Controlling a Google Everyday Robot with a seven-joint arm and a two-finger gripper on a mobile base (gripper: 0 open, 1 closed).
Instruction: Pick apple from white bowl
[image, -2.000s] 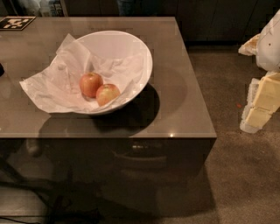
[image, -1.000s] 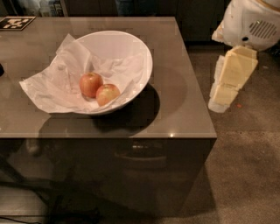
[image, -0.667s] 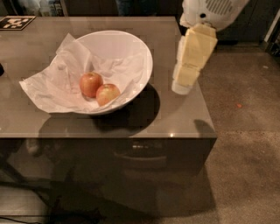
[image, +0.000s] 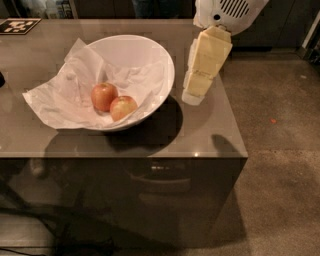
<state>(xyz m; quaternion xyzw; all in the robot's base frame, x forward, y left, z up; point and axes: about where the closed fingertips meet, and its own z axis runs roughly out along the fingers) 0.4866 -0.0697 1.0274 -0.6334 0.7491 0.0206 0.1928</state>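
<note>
The white bowl (image: 159, 60) sits tilted on the grey-brown table (image: 210, 135), lined with crumpled white paper (image: 55, 97) that spills out to the left. Two apples lie side by side in it. The apple (image: 123, 107), orange-red with paler yellowish patches, is on the right. A more evenly red apple (image: 104, 96) touches it on the left. My cream-coloured gripper (image: 192, 97) hangs down from the white arm at the top, just right of the bowl's rim, above the table. It is empty and apart from the apples.
A black-and-white marker tag (image: 17, 25) lies at the table's far left corner. A dark object (image: 1, 79) shows at the left edge. The table's right edge (image: 235, 125) drops to a concrete floor (image: 280, 150). Dark cabinets stand behind.
My arm and gripper have swung in from the right of the table leftward, and now hang beside the bowl's right rim. The bowl and both apples have not moved.
</note>
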